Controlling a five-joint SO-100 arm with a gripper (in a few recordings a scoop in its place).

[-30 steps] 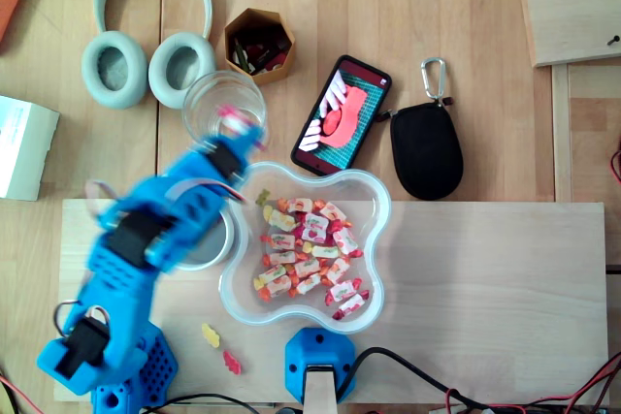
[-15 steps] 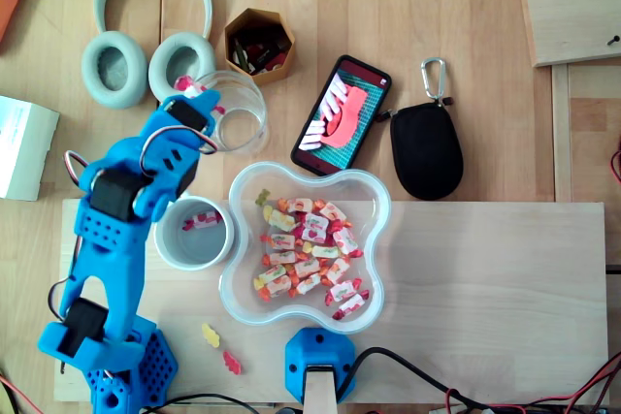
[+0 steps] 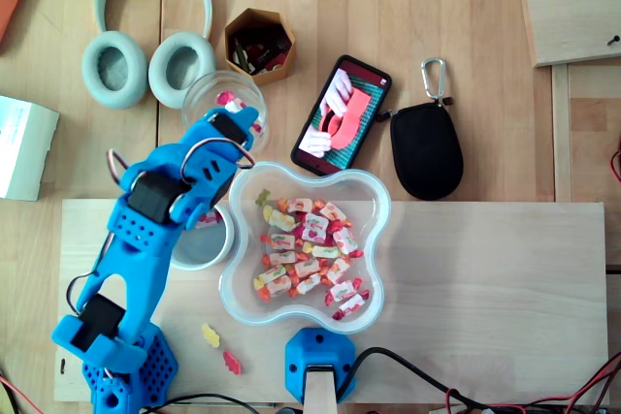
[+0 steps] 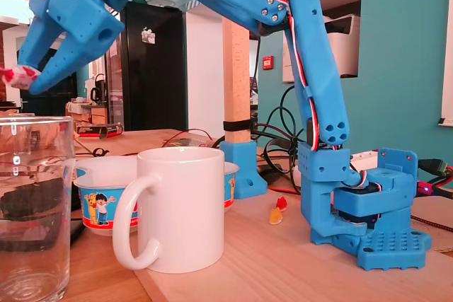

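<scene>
The blue gripper (image 4: 25,80) is up in the air. Its two fingers are closed tight on a small wrapped candy (image 4: 17,76) with a pink and white wrapper. The candy sticks out at the very tips.

From above, the gripper (image 3: 233,111) and the candy (image 3: 229,100) are right over the open top of the clear glass (image 3: 206,94). In the fixed view the candy is above the rim of the glass (image 4: 32,203) and is not touching it.

A white mug (image 4: 180,210) stands just beside the glass on the wooden board (image 3: 485,288). From above, the arm covers part of the mug (image 3: 199,244).

Next to the mug is a wavy clear bowl (image 3: 381,225) full of wrapped candies in red, yellow and white. Two gummy sweets (image 3: 211,336) lie on the board near the foot of the arm.

Behind the glass are pale green headphones (image 3: 146,36) and a brown six-sided cup (image 3: 258,44), and to its right are a phone (image 3: 342,115) and a black pouch (image 3: 425,150).
</scene>
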